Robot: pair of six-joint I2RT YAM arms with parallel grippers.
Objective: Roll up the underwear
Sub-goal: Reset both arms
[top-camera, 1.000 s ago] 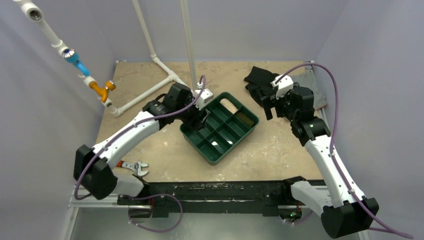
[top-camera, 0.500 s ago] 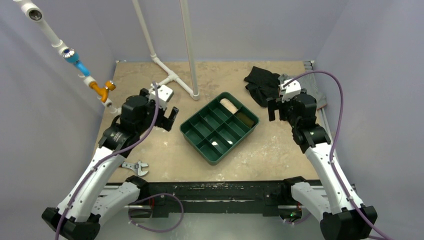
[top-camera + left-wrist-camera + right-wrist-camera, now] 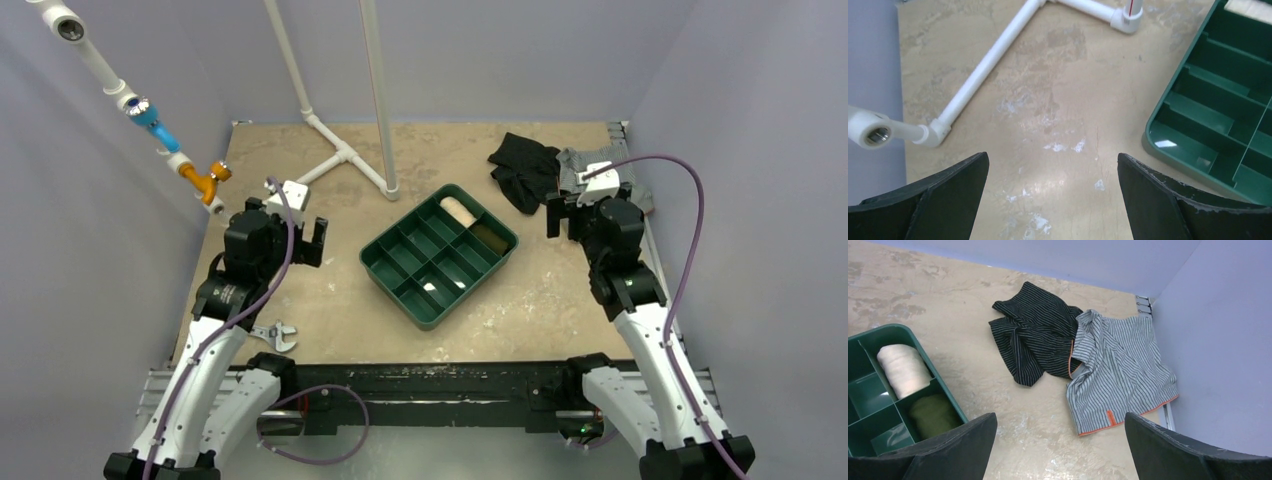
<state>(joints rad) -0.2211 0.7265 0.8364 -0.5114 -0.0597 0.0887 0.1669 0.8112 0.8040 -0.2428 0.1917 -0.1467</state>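
Note:
The underwear (image 3: 490, 237) is a small dark olive roll lying in a far-right compartment of the green tray (image 3: 440, 320). In the right wrist view the underwear (image 3: 933, 416) shows at the lower left, inside the tray (image 3: 898, 329). My left gripper (image 3: 312, 243) hangs open over bare table left of the tray, nothing between its fingers (image 3: 948, 200). My right gripper (image 3: 563, 216) is open too, right of the tray and above bare table (image 3: 1060, 420), holding nothing.
A cream roll (image 3: 460, 211) fills the compartment beside the olive one. A black striped garment (image 3: 520, 165) and a grey striped one (image 3: 590, 168) lie at the back right corner. White pipework (image 3: 330, 160) crosses the back left. A wrench (image 3: 272, 335) lies near the left arm's base.
My left gripper has opened and drawn back from the tray's left side to the left. The right arm has pulled back slightly to the right, still open.

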